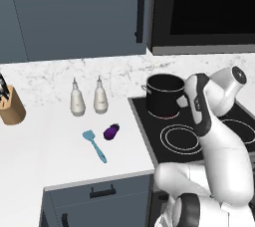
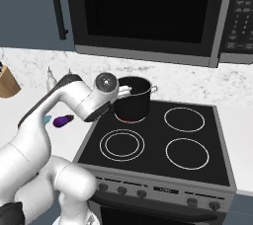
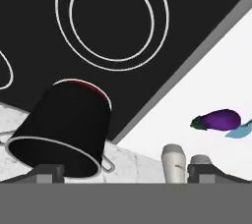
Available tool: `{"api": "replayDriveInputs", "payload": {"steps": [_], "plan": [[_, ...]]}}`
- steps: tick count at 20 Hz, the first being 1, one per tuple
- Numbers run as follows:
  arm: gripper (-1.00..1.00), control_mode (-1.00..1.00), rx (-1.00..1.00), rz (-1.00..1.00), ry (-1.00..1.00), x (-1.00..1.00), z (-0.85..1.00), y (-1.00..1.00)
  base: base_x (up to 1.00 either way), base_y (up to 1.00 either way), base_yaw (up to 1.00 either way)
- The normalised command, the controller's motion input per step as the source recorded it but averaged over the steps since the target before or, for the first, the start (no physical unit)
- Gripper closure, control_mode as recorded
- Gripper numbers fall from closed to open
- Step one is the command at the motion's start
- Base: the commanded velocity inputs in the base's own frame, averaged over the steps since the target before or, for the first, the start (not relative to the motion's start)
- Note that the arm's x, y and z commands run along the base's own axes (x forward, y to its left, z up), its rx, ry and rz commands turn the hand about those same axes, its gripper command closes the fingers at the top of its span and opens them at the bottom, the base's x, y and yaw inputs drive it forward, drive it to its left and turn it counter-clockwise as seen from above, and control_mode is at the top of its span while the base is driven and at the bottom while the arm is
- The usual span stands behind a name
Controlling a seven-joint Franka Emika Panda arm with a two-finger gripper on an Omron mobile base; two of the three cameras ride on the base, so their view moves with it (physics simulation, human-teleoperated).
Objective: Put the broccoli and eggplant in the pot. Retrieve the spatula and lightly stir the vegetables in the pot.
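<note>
The black pot (image 1: 163, 93) (image 2: 133, 99) (image 3: 64, 132) stands on the stove's back left burner. My gripper (image 1: 181, 100) (image 2: 124, 91) (image 3: 129, 173) hovers at the pot's rim, open, with nothing between its widely spread fingertips (image 3: 47, 172). On the white counter left of the stove lies the purple eggplant (image 1: 111, 131) (image 2: 63, 120) (image 3: 219, 119). Close beside it is the light-blue spatula (image 1: 94, 145) (image 3: 240, 130), its handle pointing toward the counter's front edge. The broccoli is hidden from all views.
Two white bottles (image 1: 77, 99) (image 1: 100, 97) stand behind the eggplant near the wall. A wooden knife block (image 1: 11, 104) (image 2: 7, 81) sits at the far left. The black stovetop (image 2: 159, 142) has several burners, and a microwave (image 2: 148, 12) hangs above it.
</note>
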Motion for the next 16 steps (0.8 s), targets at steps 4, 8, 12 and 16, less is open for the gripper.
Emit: {"api": "replayDriveInputs", "payload": {"steps": [4, 8, 12, 16], "plan": [[-1.00, -1.00, -0.17, 0.24, 0.08, -0.62, 0.18, 0.46, 0.00, 0.00, 0.00], [-1.00, -1.00, -0.26, 0.48, 0.10, -0.26, 0.00, 0.77, 0.00, 0.00, 0.00], [-1.00, -1.00, -0.30, 0.60, 0.11, -0.07, 0.00, 0.89, 0.00, 0.00, 0.00], [-1.00, -1.00, -0.34, 0.61, 0.11, -0.04, 0.00, 0.87, 0.00, 0.00, 0.00]]}}
